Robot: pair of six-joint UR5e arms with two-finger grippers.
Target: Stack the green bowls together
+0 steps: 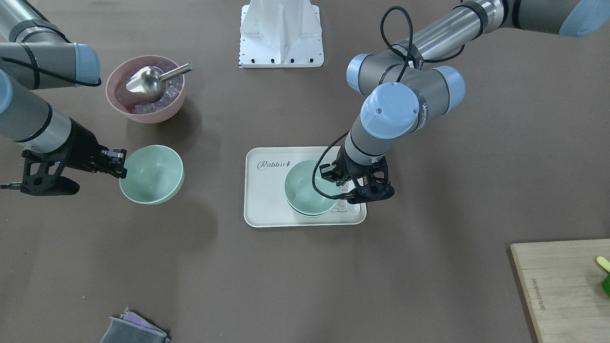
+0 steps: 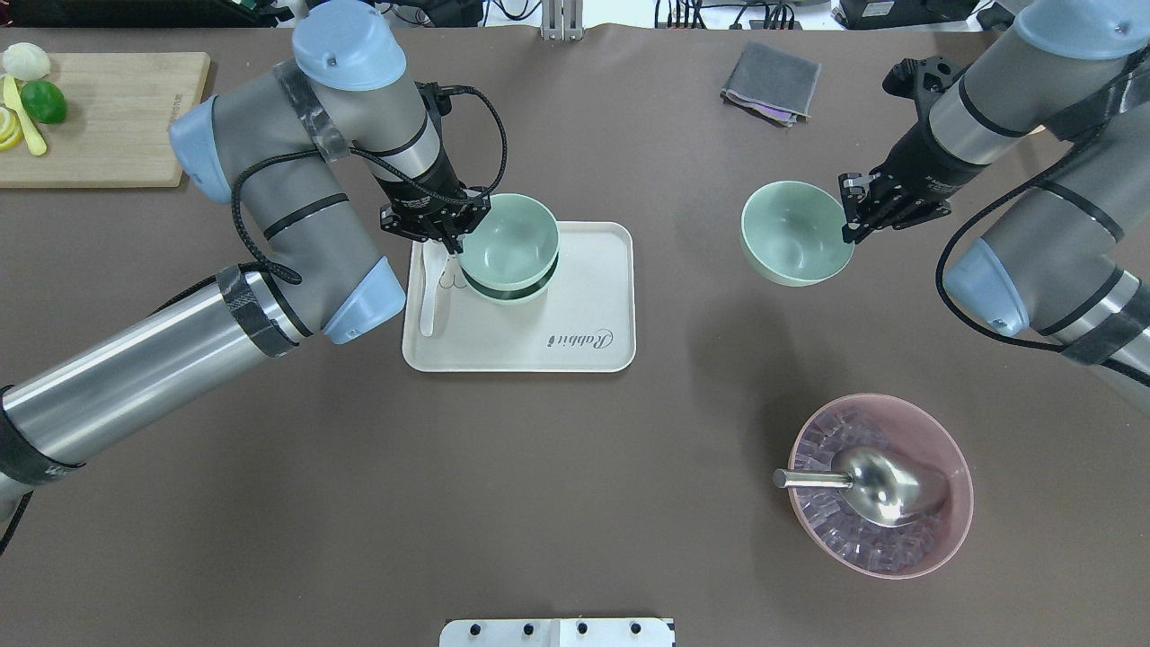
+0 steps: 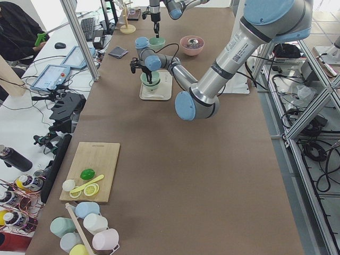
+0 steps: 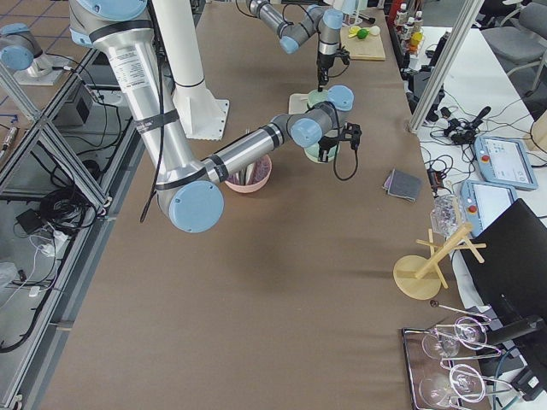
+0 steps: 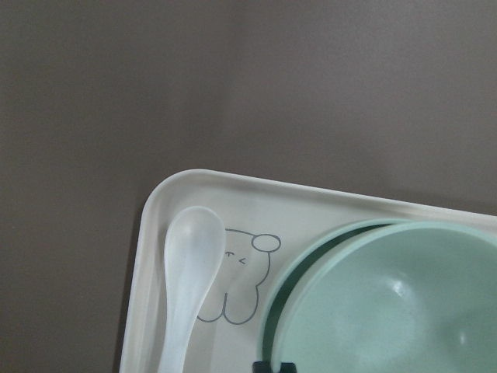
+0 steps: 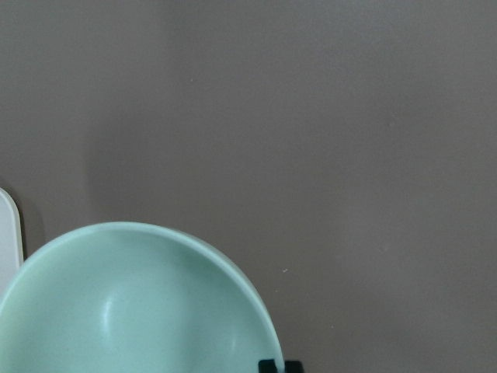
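On the tray [image 2: 575, 346] we see the upper bowl [image 2: 512, 241] set into the lower bowl [image 2: 505, 296], the left gripper [image 2: 449, 237] jaws pinching its rim; well apart from the tray, the right gripper [image 2: 850, 218] jaws clamp the third bowl [image 2: 791, 235].

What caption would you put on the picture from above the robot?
Left gripper holds the top bowl on the bottom bowl on the white tray; right gripper grips the third green bowl.

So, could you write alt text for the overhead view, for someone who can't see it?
The left end effector grips the top green bowl, nested in another green bowl on a white tray; the right end effector holds a third green bowl beside the tray.
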